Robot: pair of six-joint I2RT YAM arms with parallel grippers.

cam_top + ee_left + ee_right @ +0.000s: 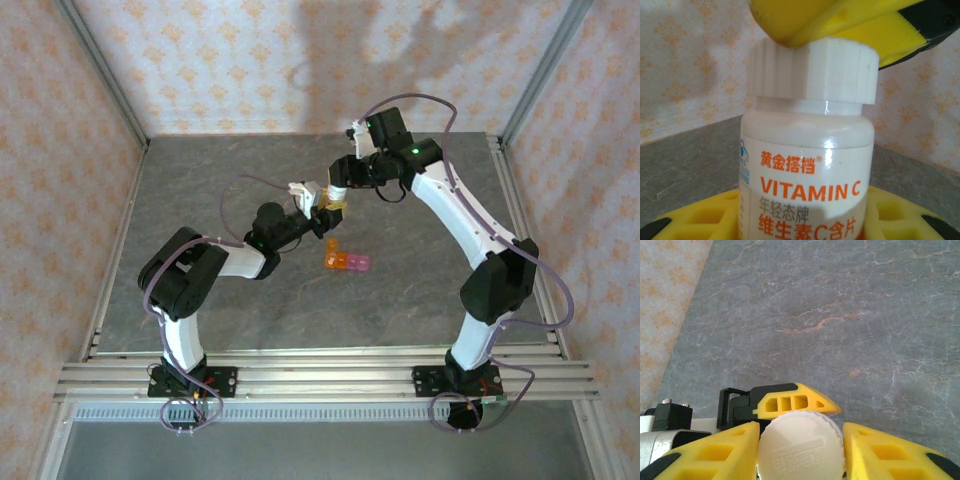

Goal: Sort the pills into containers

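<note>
Lying on the grey stone-patterned counter point(200, 200), the short strip of tiny translucent square plastic containers point(346, 262), orange at one end and pink at the other, sits near both grippers, on the side toward the arm bases. The left gripper point(322, 218) clamps the body of a small white cylindrical bottle point(807, 165) with orange lettering. The right gripper point(801, 450) is narrow, its yellow fingers point(880, 455) pressed against the white ribbed cap point(815, 70). Opening the bottle looks like the step in hand. The next move calls for a firm twist of the cap while the left gripper holds steady.
</note>
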